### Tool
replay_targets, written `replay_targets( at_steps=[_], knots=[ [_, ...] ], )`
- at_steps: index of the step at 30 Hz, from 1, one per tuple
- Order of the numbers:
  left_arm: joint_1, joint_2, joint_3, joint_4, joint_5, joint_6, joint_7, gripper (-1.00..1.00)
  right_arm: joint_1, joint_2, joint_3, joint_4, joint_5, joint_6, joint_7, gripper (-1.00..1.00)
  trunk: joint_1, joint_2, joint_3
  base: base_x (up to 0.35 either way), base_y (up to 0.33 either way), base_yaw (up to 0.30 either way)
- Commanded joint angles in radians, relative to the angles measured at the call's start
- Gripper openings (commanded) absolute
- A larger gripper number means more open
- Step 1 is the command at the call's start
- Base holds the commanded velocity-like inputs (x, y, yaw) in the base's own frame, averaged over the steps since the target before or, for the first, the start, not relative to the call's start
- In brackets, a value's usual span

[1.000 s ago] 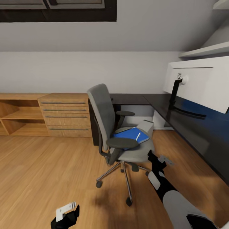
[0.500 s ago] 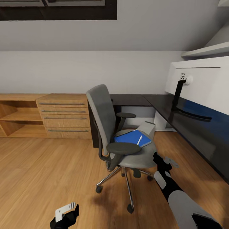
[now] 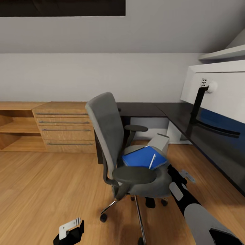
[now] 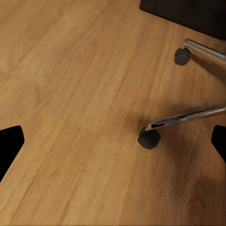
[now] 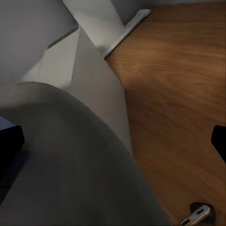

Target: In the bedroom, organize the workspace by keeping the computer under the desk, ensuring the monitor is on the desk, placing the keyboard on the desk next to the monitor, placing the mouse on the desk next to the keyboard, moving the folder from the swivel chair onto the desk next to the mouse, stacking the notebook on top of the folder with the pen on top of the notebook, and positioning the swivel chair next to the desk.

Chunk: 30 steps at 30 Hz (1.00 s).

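No readable writing. Folder (image 3: pixel 143 157) with pen (image 3: pixel 152 161) lies on chair (image 3: pixel 132 160) seat; notebook not discernible. Monitor (image 3: pixel 221 92) cut off on desk (image 3: pixel 177 114). Left gripper (image 4: pixel 113 146) and right gripper (image 5: pixel 115 141) fingers spread, empty.

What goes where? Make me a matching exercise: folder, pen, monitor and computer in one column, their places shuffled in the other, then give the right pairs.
Things:
1. folder
2. pen
3. monitor
4. computer

Places:
A. standing on the desk
B. lying on top of the folder
C. on the floor beyond the swivel chair
D. lying flat on the swivel chair's seat

Pairs: 1-D, 2-B, 3-A, 4-C
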Motion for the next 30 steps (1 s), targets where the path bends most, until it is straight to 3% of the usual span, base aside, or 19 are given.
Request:
replay_targets(
  at_steps=[1,9,15,21,30],
  knots=[
    [0.000,0.000,-0.001,-0.002,0.007,0.004,0.004,1.00,0.000,-0.001,0.002,0.000,-0.012,-0.003,0.000,1.00,0.000,0.000,-0.001,0.114,0.000,0.000],
    [0.000,0.000,-0.001,-0.001,0.007,0.004,0.005,1.00,-0.001,-0.004,0.001,0.000,-0.024,0.045,0.002,1.00,0.000,0.000,-0.001,0.129,0.000,0.000],
    [0.000,0.000,-0.002,0.001,0.008,0.005,0.005,1.00,-0.001,-0.022,0.002,0.002,-0.103,0.100,0.002,1.00,0.000,0.000,-0.001,0.110,0.000,0.000],
    [0.000,0.000,-0.002,0.013,0.008,0.005,0.006,1.00,0.000,-0.024,0.002,0.002,-0.156,0.145,0.003,1.00,0.000,0.000,-0.001,0.007,0.000,0.000],
    [0.000,-0.001,-0.004,0.015,0.008,0.005,0.005,1.00,0.000,-0.019,0.003,0.002,-0.171,0.149,0.001,1.00,0.000,0.000,-0.001,0.000,0.000,0.000]
  ],
)
